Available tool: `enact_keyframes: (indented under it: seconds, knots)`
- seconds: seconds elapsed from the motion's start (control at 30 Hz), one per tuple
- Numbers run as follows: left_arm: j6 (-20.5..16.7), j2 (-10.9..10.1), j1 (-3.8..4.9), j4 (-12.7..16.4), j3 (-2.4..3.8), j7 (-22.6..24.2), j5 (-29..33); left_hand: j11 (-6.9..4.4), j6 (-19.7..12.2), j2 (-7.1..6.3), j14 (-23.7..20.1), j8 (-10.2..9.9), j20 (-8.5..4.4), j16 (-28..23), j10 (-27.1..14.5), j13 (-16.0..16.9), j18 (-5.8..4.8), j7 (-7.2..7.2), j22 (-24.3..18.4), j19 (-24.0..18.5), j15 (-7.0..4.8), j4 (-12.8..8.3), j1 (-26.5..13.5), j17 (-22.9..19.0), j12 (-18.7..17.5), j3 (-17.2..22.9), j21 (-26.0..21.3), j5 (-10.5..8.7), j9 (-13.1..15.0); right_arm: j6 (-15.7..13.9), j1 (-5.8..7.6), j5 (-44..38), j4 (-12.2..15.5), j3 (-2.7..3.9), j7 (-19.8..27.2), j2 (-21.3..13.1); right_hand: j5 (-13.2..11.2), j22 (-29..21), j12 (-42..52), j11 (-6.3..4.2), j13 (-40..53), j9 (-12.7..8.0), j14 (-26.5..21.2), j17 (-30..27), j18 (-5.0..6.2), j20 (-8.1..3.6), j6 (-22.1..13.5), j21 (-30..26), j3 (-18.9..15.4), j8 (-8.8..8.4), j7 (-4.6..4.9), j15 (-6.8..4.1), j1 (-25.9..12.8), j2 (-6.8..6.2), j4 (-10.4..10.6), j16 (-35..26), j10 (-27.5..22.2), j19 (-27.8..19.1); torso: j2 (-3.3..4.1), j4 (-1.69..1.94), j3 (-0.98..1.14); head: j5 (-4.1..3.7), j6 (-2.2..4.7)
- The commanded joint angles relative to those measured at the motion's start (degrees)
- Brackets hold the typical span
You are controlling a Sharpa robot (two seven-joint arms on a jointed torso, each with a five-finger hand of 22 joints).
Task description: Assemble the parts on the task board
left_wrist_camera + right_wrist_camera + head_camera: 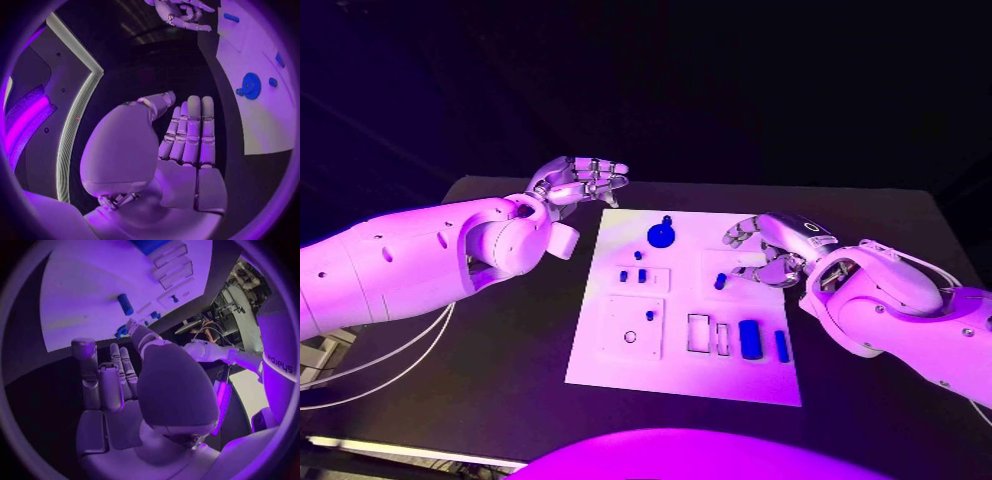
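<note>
The right hand, fingers curled and empty, hovers above the small blue peg right of the centre of the task board; it should descend straight, pinching squarely. The left hand waits empty, fingers apart, upper left

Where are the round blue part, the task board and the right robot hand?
round blue part (661, 236), head view, disc centre.
task board (682, 385), head view, bare near edge.
right robot hand (769, 252), head view, mid-hand.
</note>
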Motion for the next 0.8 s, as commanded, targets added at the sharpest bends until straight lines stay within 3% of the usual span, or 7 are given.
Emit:
enact_keyframes:
  seconds: [0.03, 0.1, 0.27, 0.47, 0.53, 0.8]
  knots:
    - [0.9, 0.08, 0.02, 0.01, 0.04, 0.15, -0.46, -0.01, -0.55, 0.12, -0.2, -0.31, 0.33, -0.27, -0.33, -0.1, 0.64, 0.42, -0.1, -0.14, 0.34, -0.01, -0.04, -0.05, 0.39, -0.46, -0.41, 0.33, -0.09, 6.69, 0.18, 0.15, -0.84, -0.06, -0.52, 0.37, -1.22, -0.28, 1.73, 0.15, -0.25, -0.17, -0.19, -0.54, 0.91, 0.47, -0.66, -0.95, -3.48, -0.59, -0.39, 0.45, 2.23, 0.62, 1.65, 0.12, -1.46, -0.24, 0.08, -0.06, 0.11, -0.02, 0.07]
    - [0.9, 0.08, 0.02, -0.01, 0.04, 0.1, -0.47, -0.01, -0.55, 0.12, -0.2, -0.31, 0.33, -0.27, -0.33, -0.1, 0.64, 0.42, -0.1, -0.14, 0.34, -0.01, -0.04, -0.05, 0.39, -0.46, -0.41, 0.33, -0.09, 7.76, 0.26, -0.34, -1.54, -0.18, -0.52, 0.83, -2.47, -0.28, 2.89, 0.16, -0.41, -0.26, -0.26, -0.71, 0.91, 0.5, -0.96, -1.11, -5.31, -1.0, -0.8, 0.49, 3.51, 0.74, 3.25, 0.11, -2.09, -0.11, 0.14, 0.04, 0.09, -0.13, -0.03]
    - [0.88, 0.06, 0.02, -0.03, 0.04, 0.03, -0.58, -0.01, -0.55, 0.12, -0.2, -0.31, 0.33, -0.27, -0.33, -0.1, 0.64, 0.42, -0.1, -0.14, 0.34, -0.01, -0.04, -0.05, 0.39, -0.46, -0.41, 0.33, -0.09, 9.33, 0.22, -0.27, -2.7, -0.38, -0.31, 1.77, -2.54, -0.19, 3.7, 0.04, -0.44, -0.22, -0.15, -0.54, 0.9, 0.45, -0.67, -0.98, -5.51, -1.0, -0.59, 0.4, 4.33, 1.17, 4.01, 0.23, -1.84, 0.09, 0.2, 0.28, -0.05, -0.14, -0.27]
    - [0.9, 0.01, 0.02, -0.03, 0.03, 0.01, -0.71, 0.0, -0.58, 0.15, -0.21, -0.3, 0.34, -0.26, -0.36, -0.1, 0.64, 0.43, -0.11, -0.14, 0.35, 0.0, -0.03, -0.05, 0.43, -0.47, -0.43, 0.34, -0.09, 10.22, -0.11, -0.97, -3.24, -0.61, 0.3, 2.7, -2.0, 0.14, 5.02, -0.36, -0.52, -0.17, 0.08, -0.29, 0.81, 0.19, 0.09, -0.34, -5.27, -0.9, -0.36, 0.07, 5.16, 1.52, 4.89, 0.39, -0.49, 0.65, 0.11, 0.11, -0.08, 0.13, -0.6]
    - [0.93, 0.0, 0.02, -0.01, 0.03, 0.01, -0.72, 0.0, -0.58, 0.15, -0.21, -0.3, 0.34, -0.26, -0.36, -0.1, 0.64, 0.43, -0.11, -0.14, 0.35, 0.0, -0.03, -0.05, 0.43, -0.47, -0.43, 0.34, -0.09, 10.03, -0.31, -1.08, -3.32, -0.66, 0.61, 3.0, -1.67, 0.54, 5.52, -0.63, -0.69, -0.17, 0.36, 0.13, 0.66, -0.02, 0.52, 0.52, -4.86, -0.87, -0.65, -0.18, 5.4, 1.64, 5.27, 0.6, 0.6, 1.18, 0.14, 0.08, -0.07, 0.2, -0.63]
    - [1.11, 0.02, 0.02, -0.02, 0.03, -0.02, -0.8, 0.04, -0.63, 0.18, -0.22, -0.28, 0.39, -0.23, -0.45, -0.12, 0.64, 0.46, -0.15, -0.15, 0.4, 0.13, -0.17, -0.04, 0.52, -0.57, -0.51, 0.32, -0.11, 8.79, -0.77, -0.7, -3.7, -0.79, 1.52, 3.87, -0.39, 1.72, 4.79, -1.39, -1.26, -0.45, 1.38, 1.22, 0.27, -0.95, 3.44, 2.61, -0.15, -0.8, 0.15, -0.89, 5.46, 1.61, 7.39, 0.99, 5.01, 2.72, 0.06, 0.07, -0.08, 0.23, -0.7]
